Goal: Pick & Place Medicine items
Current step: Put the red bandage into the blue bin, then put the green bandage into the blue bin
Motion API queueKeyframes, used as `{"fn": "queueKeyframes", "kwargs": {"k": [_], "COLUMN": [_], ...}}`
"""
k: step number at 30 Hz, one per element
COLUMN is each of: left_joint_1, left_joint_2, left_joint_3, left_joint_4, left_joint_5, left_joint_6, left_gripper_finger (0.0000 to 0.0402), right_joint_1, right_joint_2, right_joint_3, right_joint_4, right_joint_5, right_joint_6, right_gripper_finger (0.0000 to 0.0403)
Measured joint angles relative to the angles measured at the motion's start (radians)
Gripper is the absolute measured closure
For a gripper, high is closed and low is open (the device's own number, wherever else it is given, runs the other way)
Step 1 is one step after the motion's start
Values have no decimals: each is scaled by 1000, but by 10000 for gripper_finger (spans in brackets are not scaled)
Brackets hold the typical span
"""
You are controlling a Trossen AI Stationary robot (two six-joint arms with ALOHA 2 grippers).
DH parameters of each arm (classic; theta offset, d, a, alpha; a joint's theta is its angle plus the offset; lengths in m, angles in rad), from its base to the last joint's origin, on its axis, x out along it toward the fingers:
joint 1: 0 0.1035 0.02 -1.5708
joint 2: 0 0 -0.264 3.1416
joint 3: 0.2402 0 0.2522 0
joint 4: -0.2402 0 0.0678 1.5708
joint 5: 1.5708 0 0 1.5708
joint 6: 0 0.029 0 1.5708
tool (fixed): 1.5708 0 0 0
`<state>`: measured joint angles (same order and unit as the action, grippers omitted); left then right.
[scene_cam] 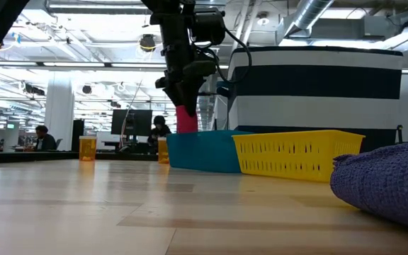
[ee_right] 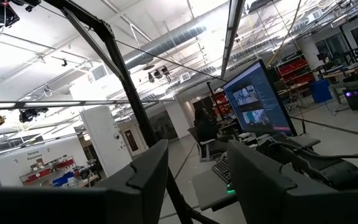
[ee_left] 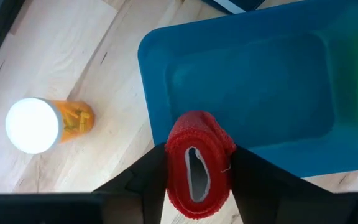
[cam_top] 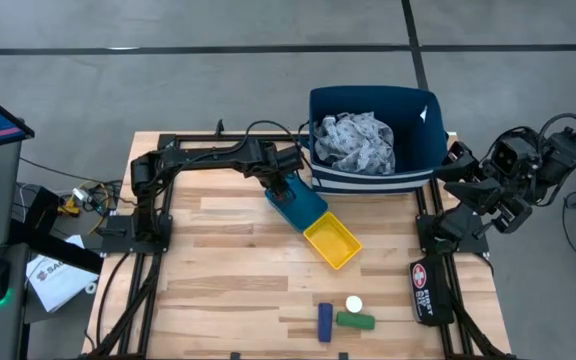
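Note:
My left gripper (cam_top: 286, 192) hangs over the left end of the blue tray (cam_top: 303, 208), shut on a red cloth roll. An orange pill bottle with a white cap (ee_left: 45, 124) stands on the table beside that tray. In the low view two orange bottles (scene_cam: 87, 147) (scene_cam: 163, 150) stand left of the tray. A blue cloth roll, a white-capped bottle (cam_top: 354, 303) and a green cloth roll lie near the table's front edge. My right gripper (ee_right: 197, 180) is raised at the table's right edge, pointing into the room, slightly open with nothing between its fingers. My left gripper pinches the red cloth roll's upper sides (ee_left: 174, 163) between its two fingers, which come from above and point steeply down. The cloth roll hangs upright below the fingers (scene_cam: 186, 120). Its lower end is level with the blue tray's rim (scene_cam: 190, 134); I cannot tell whether they touch.
A yellow tray (cam_top: 333, 242) adjoins the blue tray. A large blue bin (cam_top: 420, 150) holding a patterned cloth (cam_top: 358, 140) stands at the back. A black and red pouch (cam_top: 426, 290) lies at the right edge. Bare wood lies left of the trays.

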<state>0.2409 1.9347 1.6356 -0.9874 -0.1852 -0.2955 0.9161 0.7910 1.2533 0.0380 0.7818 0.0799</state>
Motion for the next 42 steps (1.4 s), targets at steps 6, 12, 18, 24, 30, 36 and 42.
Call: {"fn": "queueKeyframes", "kwargs": {"k": [6,12,18,24,30,36,42], "left_joint_1": [-9,-13,-13,-12,1,22,9], "left_joint_2": [0,0,-16,-77,-165,-260,-442], "left_joint_3": [0,0,-2,-1,-1,-35,-242], "left_joint_4": [0,4,32,72,57,-36,-36], "left_joint_5": [0,0,0,-3,-23,-104,-69], "left_joint_6": [-3,-26,-47,-60,-77,-92,-190], "left_gripper_finger": [223,199,187,188,194,196,196], "right_joint_1": [0,0,0,0,0,0,16], "right_joint_2": [0,0,0,0,0,0,0], "right_joint_3": [0,0,0,0,0,0,0], "right_joint_4": [0,0,0,0,-4,-9,-34], "right_joint_5": [0,0,0,-1,-1,-1,1], "right_joint_6": [0,0,0,0,-1,-1,39], "right_gripper_finger": [241,241,241,241,241,241,241]}}
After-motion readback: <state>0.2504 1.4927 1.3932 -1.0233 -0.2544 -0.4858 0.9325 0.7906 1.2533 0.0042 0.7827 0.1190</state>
